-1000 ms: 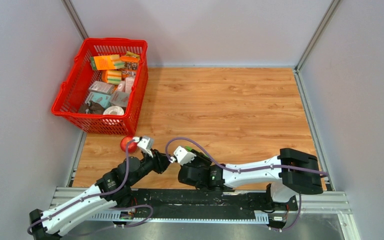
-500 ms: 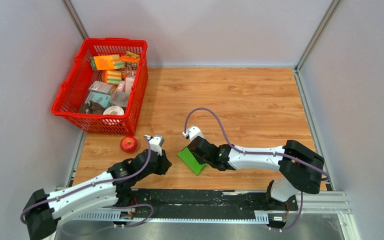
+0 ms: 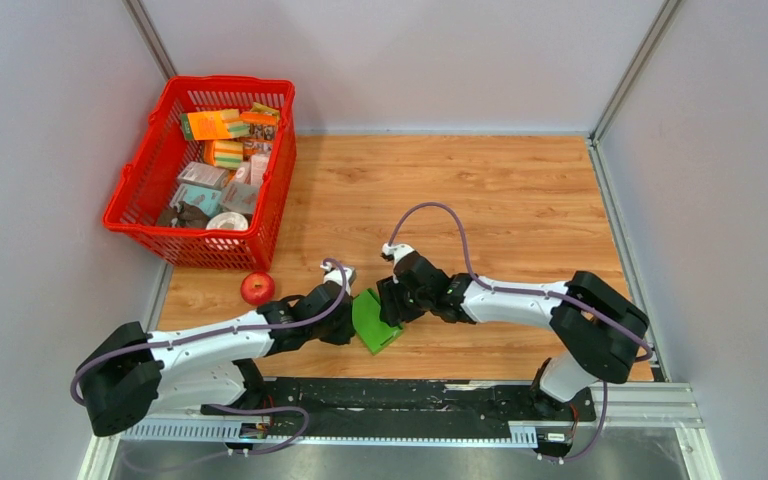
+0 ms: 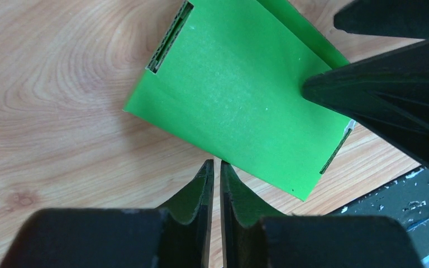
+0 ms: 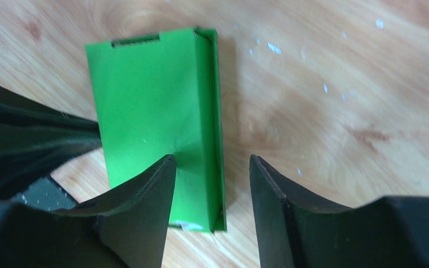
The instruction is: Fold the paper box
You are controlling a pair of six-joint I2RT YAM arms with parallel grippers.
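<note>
Paper box (image 3: 374, 322) lies flat on the worktop (image 3: 500, 200) close to the arms' bases. The right gripper (image 5: 212, 159), jaws spread, straddles the box's nearer long edge lengthwise. The left gripper (image 4: 217, 164), all but clenched and empty, sits just beside the opposite side.

You won't find any text you can read here. The paper box (image 4: 240, 95) shows you plain green card on every face in view in both wrist cameras, with no lettering, number or logo. The packages (image 3: 222, 125) in the red basket (image 3: 140, 190) carry coloured printing, but the overhead camera shows it too small for you to make out a word or a brand.
</note>
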